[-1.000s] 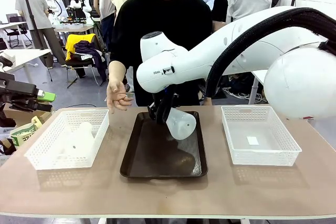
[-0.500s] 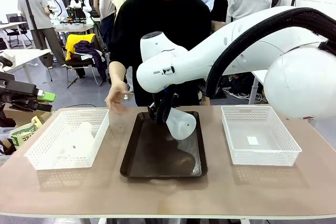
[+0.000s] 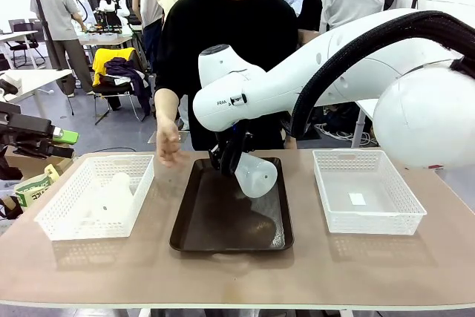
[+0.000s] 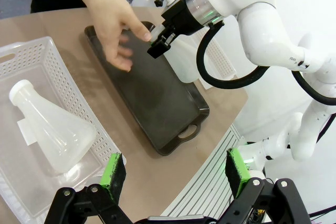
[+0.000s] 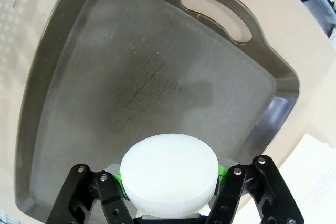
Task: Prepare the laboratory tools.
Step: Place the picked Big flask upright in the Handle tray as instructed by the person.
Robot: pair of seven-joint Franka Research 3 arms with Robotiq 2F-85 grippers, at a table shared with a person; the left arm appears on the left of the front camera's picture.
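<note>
front view: right gripper point(image 3: 225, 159) clenched on conical flask point(image 3: 256, 174), tilted over dark brown tray point(image 3: 223, 231) | second flask point(image 4: 50, 129) lying in white mesh basket point(image 4: 31, 61) | left gripper point(image 4: 174, 167) released, holding nothing | person's hand point(image 3: 169, 150) near tray's far-left corner

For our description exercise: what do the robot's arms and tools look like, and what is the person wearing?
The right arm is glossy white with rounded joints. It has small dark lettering on one link and a black ribbed hose running along it. The left tool and right tool are black and two-fingered, with green pads. The person wears a black short-sleeved top.
</note>
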